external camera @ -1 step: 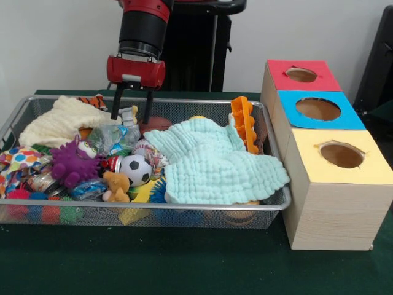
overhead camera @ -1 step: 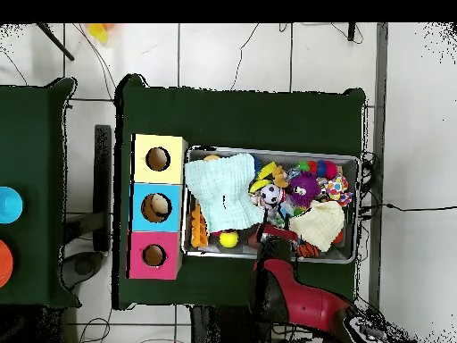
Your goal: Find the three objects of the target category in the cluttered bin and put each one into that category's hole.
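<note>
I am hovering my pincer (external camera @ -1 step: 131, 118), spread wide and empty, over the bin's (external camera @ -1 step: 184, 212) crinkly plastic bottle (external camera @ -1 step: 115, 138); it looks light, slippery, crushable, so I am favouring its middle.

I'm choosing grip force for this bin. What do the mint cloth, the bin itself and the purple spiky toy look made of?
Mint cloth: soft woven or quilted fabric, matte, with puckered squares and a scalloped edge.
Bin: metal wire mesh with a shiny rim; you can see through its walls.
Purple spiky toy: probably plush or soft rubber, given its fuzzy, floppy spikes; hard to tell which.
</note>
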You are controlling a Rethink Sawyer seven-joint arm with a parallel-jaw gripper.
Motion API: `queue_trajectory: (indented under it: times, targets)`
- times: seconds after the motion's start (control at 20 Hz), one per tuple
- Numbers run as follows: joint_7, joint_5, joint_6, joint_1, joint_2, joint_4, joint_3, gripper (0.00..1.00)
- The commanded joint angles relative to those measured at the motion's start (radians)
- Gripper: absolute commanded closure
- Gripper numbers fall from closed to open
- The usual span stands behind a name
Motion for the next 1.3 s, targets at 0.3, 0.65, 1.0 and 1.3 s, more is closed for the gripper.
queue_trajectory:
  times: [0.3,0.65,1.0,1.3]
  targets:
    - [0.16,-0.023,0.006,-0.015,0.027,-0.041,0.016,0.0]
    - [0.18,-0.039,0.055,-0.042,0.025,-0.053,0.054,0.0]
    - [0.189,-0.041,0.147,-0.086,-0.029,-0.097,0.114,0.0]
    - [0.175,-0.066,0.177,-0.123,-0.028,-0.144,0.149,0.0]
